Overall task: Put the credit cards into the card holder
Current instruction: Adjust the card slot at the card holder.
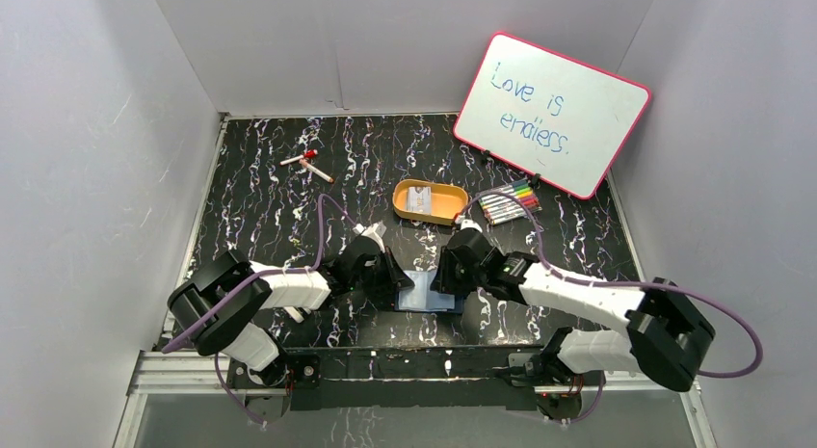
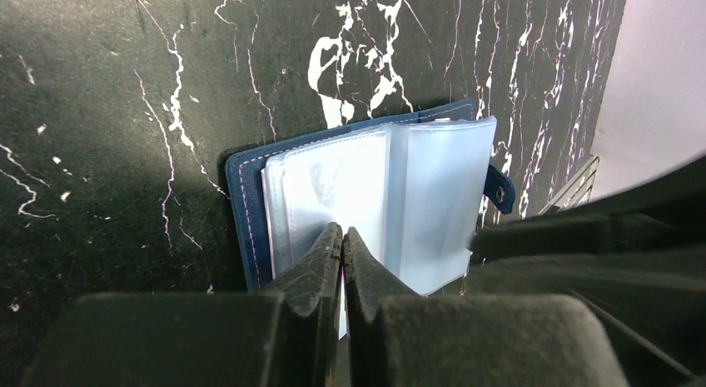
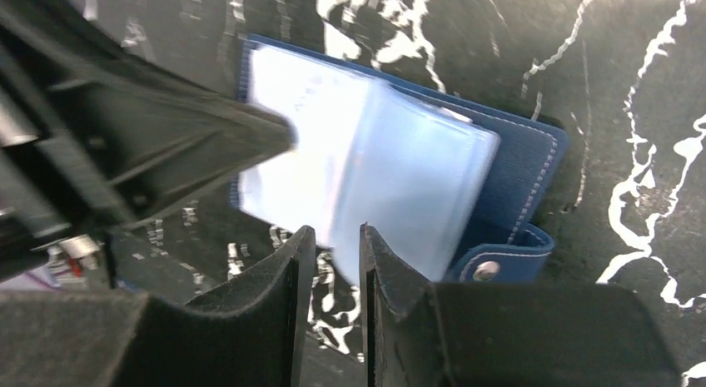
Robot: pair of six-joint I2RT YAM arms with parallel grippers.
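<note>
The navy card holder (image 1: 430, 293) lies open on the black marbled table, between my two grippers. Its clear sleeves (image 2: 433, 204) fan upward, and a pale card with faint print (image 2: 329, 183) shows inside the left sleeve. My left gripper (image 2: 343, 235) is shut at the sleeves' near edge, with a thin pale sliver of sleeve pinched between its fingers. My right gripper (image 3: 337, 235) stands slightly open at the other side; its fingertips are by the sleeves' edge and nothing is between them. More grey-white credit cards (image 1: 420, 199) lie in the orange tray.
The orange oval tray (image 1: 453, 209) sits behind the holder. A row of coloured markers (image 1: 509, 203) lies to its right, below a pink-framed whiteboard (image 1: 551, 114) leaning on the back wall. A red-capped pen (image 1: 306, 163) lies at the back left.
</note>
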